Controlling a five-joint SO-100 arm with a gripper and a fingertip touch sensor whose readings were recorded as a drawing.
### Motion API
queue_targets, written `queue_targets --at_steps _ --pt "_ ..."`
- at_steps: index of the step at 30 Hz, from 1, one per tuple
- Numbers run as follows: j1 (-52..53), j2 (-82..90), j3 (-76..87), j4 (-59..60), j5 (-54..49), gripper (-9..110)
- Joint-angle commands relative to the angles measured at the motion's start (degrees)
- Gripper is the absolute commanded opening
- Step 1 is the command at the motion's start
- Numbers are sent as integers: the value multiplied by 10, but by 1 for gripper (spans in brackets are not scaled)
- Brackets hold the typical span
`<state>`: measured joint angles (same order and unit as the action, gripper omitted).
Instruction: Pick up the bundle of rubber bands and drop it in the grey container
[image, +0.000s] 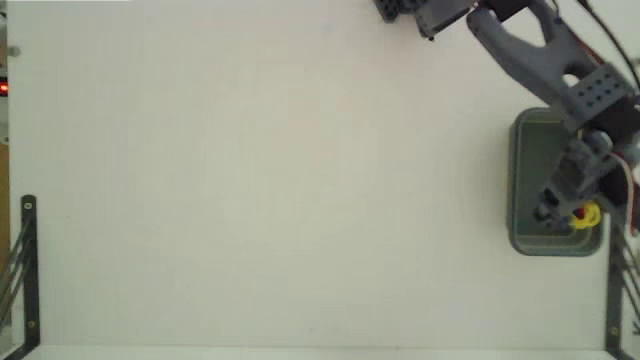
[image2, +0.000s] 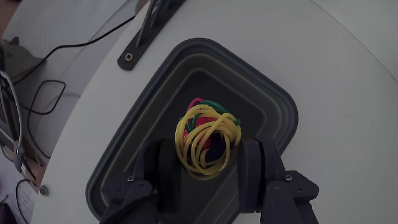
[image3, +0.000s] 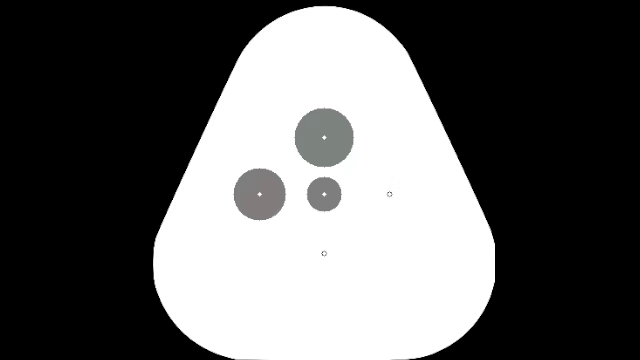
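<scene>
So my gripper (image2: 208, 163) sits right over the grey container (image2: 273, 106), and the bundle of rubber bands (image2: 207, 140) is between my two fingers (image2: 255, 168) – mostly yellow loops, with bits of red and green poking out the top. My jaws look spread fairly wide, but I honestly can't tell if they're gripping the clump. In the fixed view the yellow bundle (image: 586, 214) shows over the tub's (image: 522, 180) lower end, at the right edge of the white table (image: 260, 180).
</scene>
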<state>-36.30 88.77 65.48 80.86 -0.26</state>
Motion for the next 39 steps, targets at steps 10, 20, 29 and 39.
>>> queue_targets --at_steps 10,20,29,39 --pt "-11 43 4 8 3 54" --pt "-11 43 4 8 3 54" --pt "-11 43 4 8 3 110" --pt "-11 43 4 8 3 110"
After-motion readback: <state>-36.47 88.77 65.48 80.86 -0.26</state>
